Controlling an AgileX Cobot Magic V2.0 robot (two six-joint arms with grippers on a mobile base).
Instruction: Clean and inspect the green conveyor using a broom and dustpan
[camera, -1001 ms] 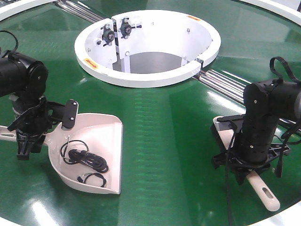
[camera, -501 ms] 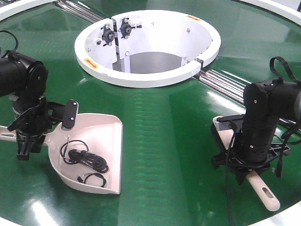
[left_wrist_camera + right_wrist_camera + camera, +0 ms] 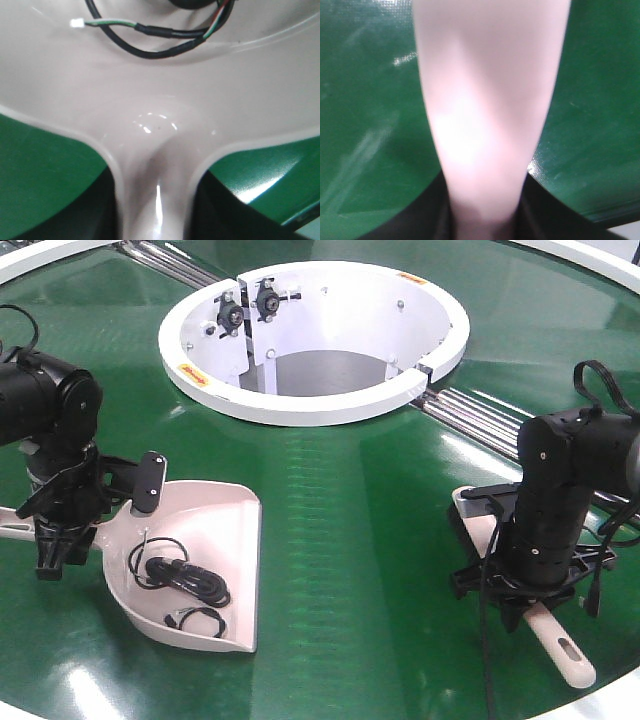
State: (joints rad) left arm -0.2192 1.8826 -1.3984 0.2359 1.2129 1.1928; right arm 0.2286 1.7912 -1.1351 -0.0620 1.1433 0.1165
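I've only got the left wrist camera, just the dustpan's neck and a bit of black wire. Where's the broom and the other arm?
Observer: The right gripper is closed on the broom, which lies flat on the green conveyor near its right edge.
Operator: How much wire is in the pan?
Observer: Two separate black cable coils lie in the dustpan.
Operator: Is the pan near the centre opening?
Observer: No, bare belt separates it from the white central ring.
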